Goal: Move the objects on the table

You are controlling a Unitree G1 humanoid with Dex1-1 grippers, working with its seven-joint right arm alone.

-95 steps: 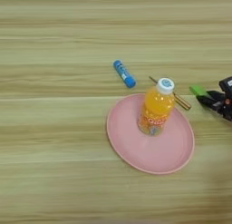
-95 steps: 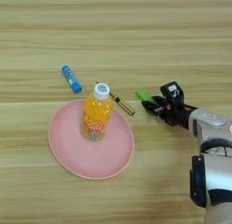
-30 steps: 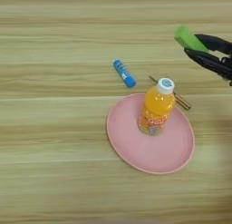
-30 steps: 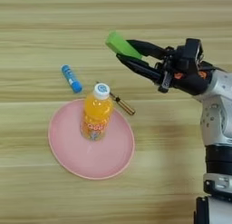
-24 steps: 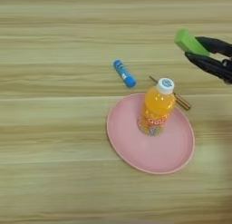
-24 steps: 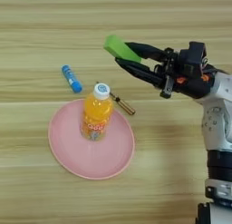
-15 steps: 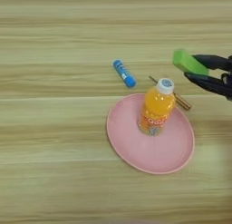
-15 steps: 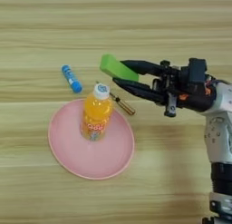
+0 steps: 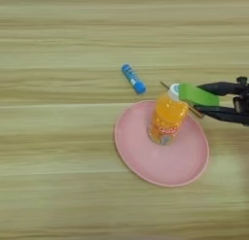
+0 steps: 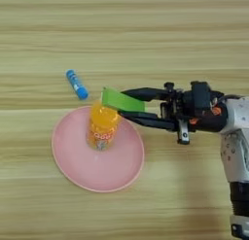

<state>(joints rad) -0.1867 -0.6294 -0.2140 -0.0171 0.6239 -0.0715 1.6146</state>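
The robot's hand (image 10: 127, 110) reaches in from the right with its two black fingers clamped on a flat green block (image 10: 122, 100), held above the surface (image 10: 146, 35). The block hangs just beside the top of the orange drink bottle (image 10: 101, 127), seemingly over it; in the right eye view it hides the white cap, while in the left eye view the cap shows at the block's left end. The bottle stands upright on the pink plate (image 10: 80, 173), slightly toward the back of it.

The relation that matters: the bottle lies directly to the left of the fingertips, in line with the fingers' long axis, so any further leftward travel at this height would likely pass above it.

A blue stick (image 10: 77, 84) lies on the bare wood behind and left of the plate, its long axis running diagonally, well apart from the hand.

The bottle's label carries some print, too small to read.
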